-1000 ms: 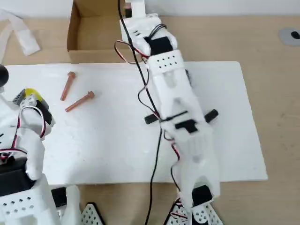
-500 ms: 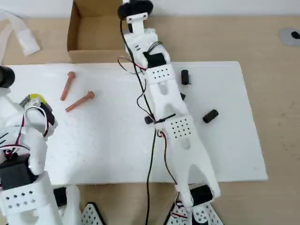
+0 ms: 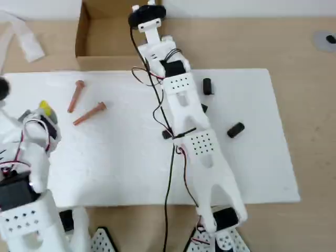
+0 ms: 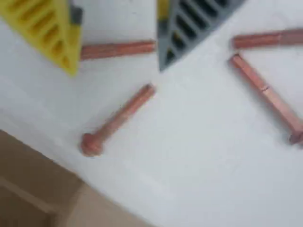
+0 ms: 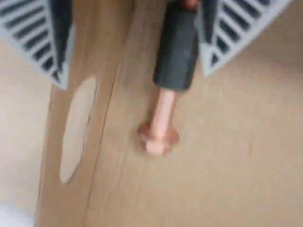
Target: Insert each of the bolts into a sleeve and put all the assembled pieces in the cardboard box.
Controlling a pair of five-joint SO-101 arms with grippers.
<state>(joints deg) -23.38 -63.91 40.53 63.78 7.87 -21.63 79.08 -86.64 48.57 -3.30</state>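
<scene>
My right gripper hangs over the cardboard box at the table's back edge. In the right wrist view it stands open; a black sleeve with a copper bolt through it lies beside one finger on the box floor. My left gripper, one finger yellow, is at the left of the white mat. It is open above several loose bolts. Two bolts lie just right of it.
Loose black sleeves lie on the mat, one right of the right arm, another farther toward the front, and one partly under that arm. A white strip lies at the back left.
The right arm has drawn back a little, keeping its gripper over the box and uncovering a sleeve. The left arm has shifted slightly.
</scene>
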